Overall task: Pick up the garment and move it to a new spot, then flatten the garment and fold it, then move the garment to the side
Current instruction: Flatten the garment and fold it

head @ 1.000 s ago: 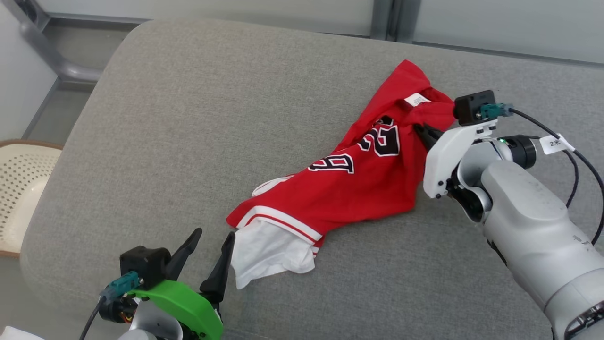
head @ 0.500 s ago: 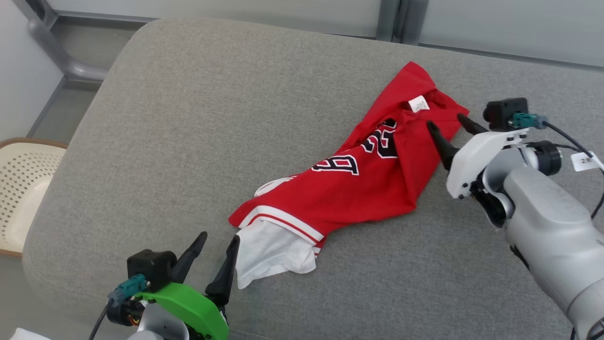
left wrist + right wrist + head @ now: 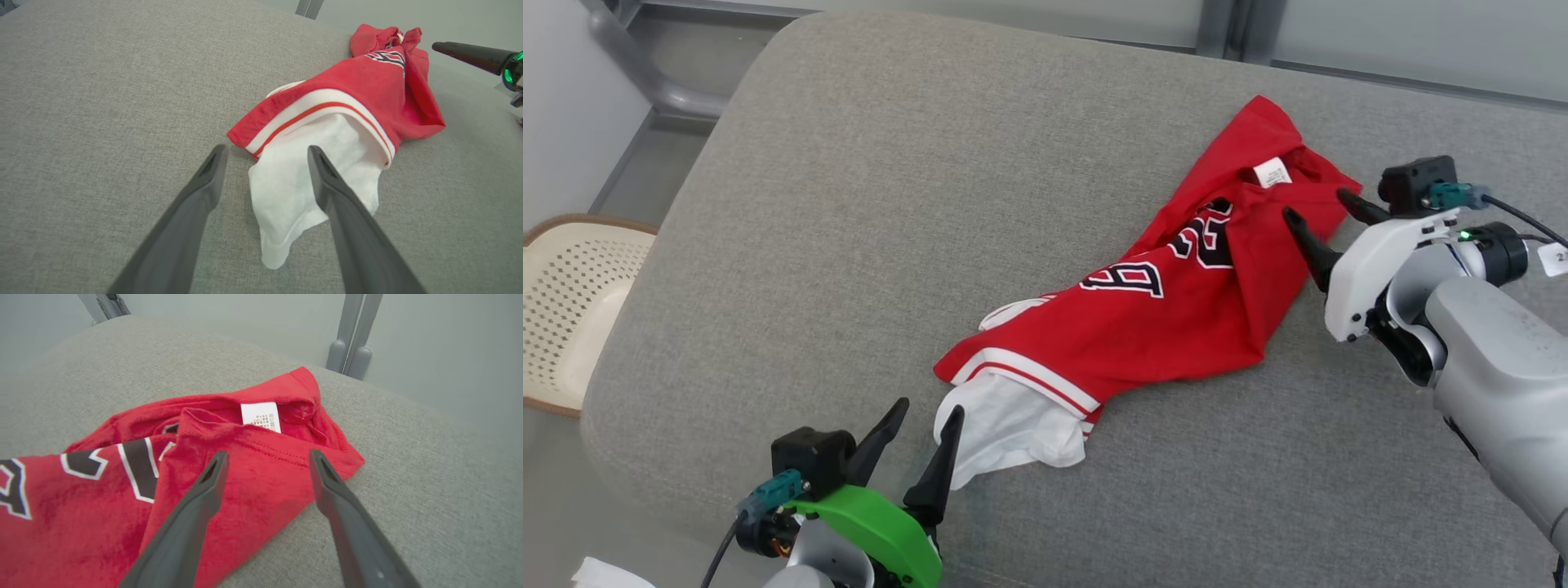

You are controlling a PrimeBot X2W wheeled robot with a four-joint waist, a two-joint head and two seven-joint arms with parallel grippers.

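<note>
On the grey cushion (image 3: 849,204) lies the crumpled red garment (image 3: 1160,318); the right end effector (image 3: 1315,204), released, sits at its labelled end. The left end effector (image 3: 929,406), released, sits at its white end.

Soft cloth garment (image 3: 1168,318) on matt woven cushion (image 3: 849,204).

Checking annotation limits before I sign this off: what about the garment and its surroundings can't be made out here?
Tag print, right wrist view: too small to read.
Jersey lettering, head view: partly swallowed by folds.
White lining, left wrist view: partly behind the left end effector.
Perforated pale object, head view: cut off by the left edge.
</note>
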